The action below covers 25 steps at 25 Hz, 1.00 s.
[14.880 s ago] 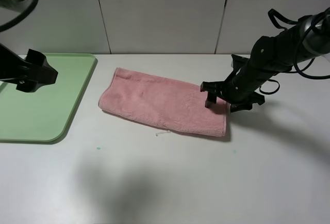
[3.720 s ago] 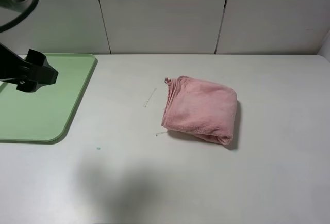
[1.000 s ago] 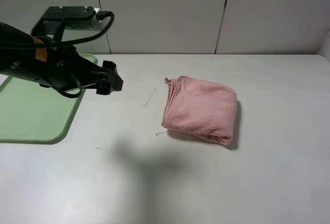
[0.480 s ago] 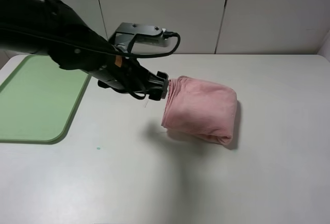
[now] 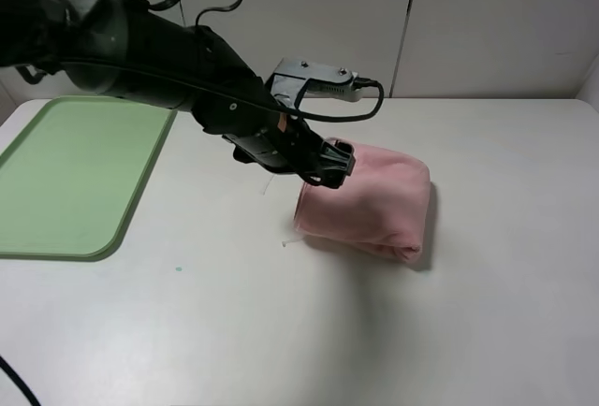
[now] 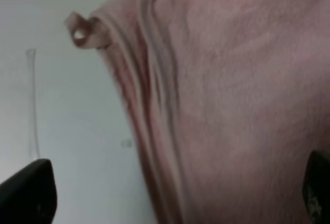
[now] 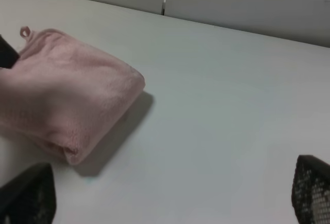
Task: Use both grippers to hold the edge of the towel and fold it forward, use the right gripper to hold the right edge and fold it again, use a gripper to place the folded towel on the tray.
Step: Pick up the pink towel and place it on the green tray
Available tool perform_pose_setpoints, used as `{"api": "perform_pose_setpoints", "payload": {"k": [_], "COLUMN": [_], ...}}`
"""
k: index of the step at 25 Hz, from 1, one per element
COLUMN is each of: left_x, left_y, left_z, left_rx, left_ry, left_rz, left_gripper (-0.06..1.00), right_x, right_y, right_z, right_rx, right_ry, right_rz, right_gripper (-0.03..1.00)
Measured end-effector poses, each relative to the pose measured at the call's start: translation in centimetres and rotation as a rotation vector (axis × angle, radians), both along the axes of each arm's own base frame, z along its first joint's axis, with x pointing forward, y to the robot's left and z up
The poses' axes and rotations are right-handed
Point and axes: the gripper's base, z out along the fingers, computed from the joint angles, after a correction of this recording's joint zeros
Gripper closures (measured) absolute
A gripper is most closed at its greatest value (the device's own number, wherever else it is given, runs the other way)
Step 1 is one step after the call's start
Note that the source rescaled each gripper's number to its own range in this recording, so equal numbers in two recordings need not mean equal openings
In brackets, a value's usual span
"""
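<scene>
— Where is the towel (image 5: 370, 202)?
— It lies folded on the bench (image 5: 468, 312), well apart from the tray (image 5: 65, 177). The left claw (image 5: 332, 167) hides its tray-side corner, jaws apart.
— And the right claw (image 7: 169, 195)?
— Only its tips show, spread wide and holding nothing.

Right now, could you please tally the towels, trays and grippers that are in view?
Towel: 1
Tray: 1
Grippers: 2, the left gripper and the right gripper
Total: 4
</scene>
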Motion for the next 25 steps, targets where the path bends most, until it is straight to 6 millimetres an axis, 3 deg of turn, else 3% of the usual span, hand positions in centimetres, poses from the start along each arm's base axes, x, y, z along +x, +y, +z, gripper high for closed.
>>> {"api": "perform_pose_setpoints", "payload": {"k": [19, 25], "left_x": [0.7, 0.7], "left_y": [-3.4, -3.6], "left_z": [-5.0, -6.2], "left_rx": [0.077, 0.094], "left_ry": [0.038, 0.055], "left_rz": [-0.079, -0.083], "left_gripper": [0.02, 0.03], "right_x": [0.0, 0.0], "right_y": [0.0, 0.0], "right_z": [0.0, 0.0], "right_rx": [0.000, 0.000], "right_ry": [0.000, 0.000], "right_rz": [0.000, 0.000], "right_gripper": [-0.03, -0.03]}}
